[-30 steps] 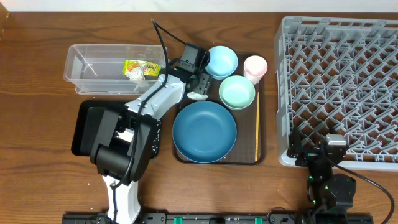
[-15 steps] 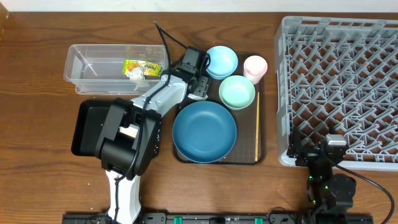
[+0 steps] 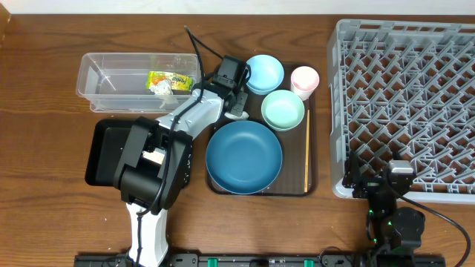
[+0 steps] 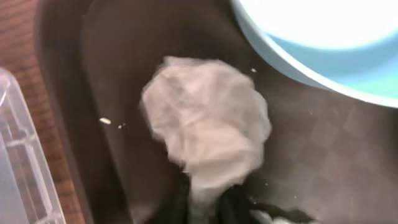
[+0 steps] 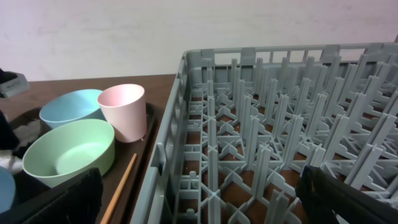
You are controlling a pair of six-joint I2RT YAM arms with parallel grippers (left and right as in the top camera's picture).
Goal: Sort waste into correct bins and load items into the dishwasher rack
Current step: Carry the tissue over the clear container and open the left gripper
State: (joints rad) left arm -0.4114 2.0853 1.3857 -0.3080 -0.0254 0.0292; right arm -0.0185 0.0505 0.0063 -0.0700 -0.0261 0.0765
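Note:
A crumpled white tissue (image 4: 205, 124) lies on the dark brown serving tray (image 4: 311, 162), just beside the light blue bowl (image 3: 265, 73). My left gripper (image 4: 208, 198) is shut on the tissue's lower end, with a dark finger on each side. From overhead, that gripper (image 3: 237, 110) sits between the light blue bowl and the dark blue plate (image 3: 243, 157). My right gripper (image 5: 199, 208) stands open at the near edge of the grey dishwasher rack (image 3: 408, 96), holding nothing. The yellow-green wrapper (image 3: 169, 80) lies in the clear tub (image 3: 111, 85).
The mint green bowl (image 3: 283, 109), pink cup (image 3: 304, 78) and wooden chopsticks (image 3: 307, 152) sit on the serving tray's right side. The shallow black tray (image 3: 102, 152) lies left of it, partly under my left arm. A few rice grains (image 4: 104, 121) dot the tray.
My left gripper has closed on the tissue after standing open over it. The left arm lowered slightly toward the tray. The right arm has not moved.

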